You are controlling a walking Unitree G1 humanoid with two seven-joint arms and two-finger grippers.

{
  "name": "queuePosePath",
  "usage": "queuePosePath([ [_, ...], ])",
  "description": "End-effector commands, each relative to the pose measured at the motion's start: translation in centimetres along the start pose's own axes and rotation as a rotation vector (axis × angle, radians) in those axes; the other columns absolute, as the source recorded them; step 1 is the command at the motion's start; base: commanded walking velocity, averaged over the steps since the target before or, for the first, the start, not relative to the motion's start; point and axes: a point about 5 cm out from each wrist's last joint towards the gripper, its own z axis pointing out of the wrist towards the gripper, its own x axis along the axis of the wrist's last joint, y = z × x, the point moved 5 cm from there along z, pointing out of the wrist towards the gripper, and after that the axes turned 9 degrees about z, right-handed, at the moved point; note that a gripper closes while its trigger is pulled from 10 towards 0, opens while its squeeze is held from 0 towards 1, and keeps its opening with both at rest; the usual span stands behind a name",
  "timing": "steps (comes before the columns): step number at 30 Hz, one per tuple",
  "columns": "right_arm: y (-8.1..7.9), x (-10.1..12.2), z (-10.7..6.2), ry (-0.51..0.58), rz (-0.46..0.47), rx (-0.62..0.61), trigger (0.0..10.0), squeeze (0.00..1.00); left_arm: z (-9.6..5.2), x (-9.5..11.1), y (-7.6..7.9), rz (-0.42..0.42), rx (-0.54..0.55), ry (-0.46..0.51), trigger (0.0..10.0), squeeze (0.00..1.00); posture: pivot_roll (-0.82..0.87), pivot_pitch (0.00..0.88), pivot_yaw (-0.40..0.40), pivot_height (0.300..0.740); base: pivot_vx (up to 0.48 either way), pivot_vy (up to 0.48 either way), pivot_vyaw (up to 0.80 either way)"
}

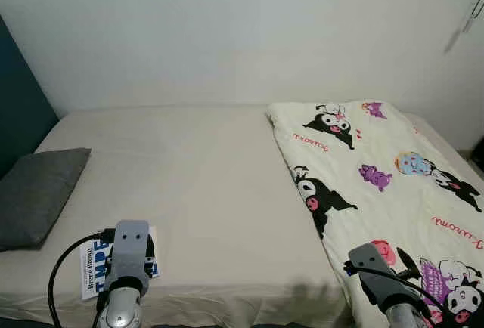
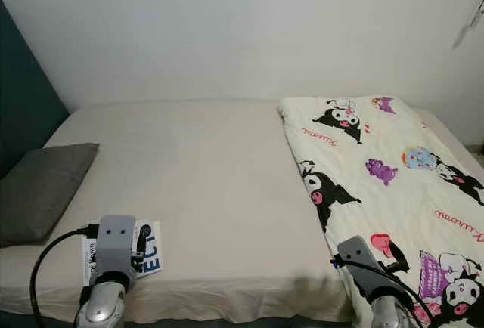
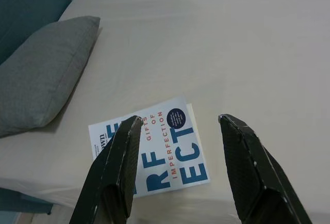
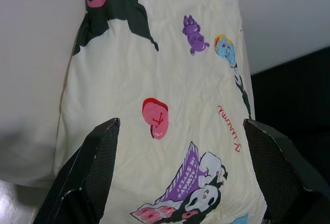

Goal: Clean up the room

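Observation:
A white book with blue and red lettering (image 3: 165, 146) lies flat near the front left edge of the bed (image 1: 204, 184); the book (image 2: 147, 251) peeks out beside my left wrist. My left gripper (image 3: 178, 123) hovers well above it, open. A cream quilt with cartoon prints (image 1: 386, 184) lies folded along the bed's right side. My right gripper (image 4: 180, 131) hangs open over the quilt's (image 4: 165, 79) near end, nothing between its fingers.
A grey pillow (image 1: 38, 192) rests at the bed's left edge against a dark teal headboard (image 1: 19, 109). A white wall (image 1: 242, 33) runs behind the bed. Dark floor (image 4: 294, 95) lies past the quilt's right side.

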Motion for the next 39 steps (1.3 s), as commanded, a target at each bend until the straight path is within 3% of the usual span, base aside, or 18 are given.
queuePosePath([
  [1,-0.12,-0.75,-0.23,-0.025,0.003,0.011,10.0,0.0,-0.3,-0.11,-0.07,0.001,0.003,-0.002,10.0,0.0,0.01,0.143,-0.009,0.74,0.0,0.0,0.0],
  [39,-0.24,-0.86,-0.23,-0.025,0.003,0.012,10.0,0.0,-0.36,-0.22,-0.02,0.004,-0.006,-0.002,10.0,0.0,0.01,0.125,-0.006,0.74,0.0,0.0,0.0],
])
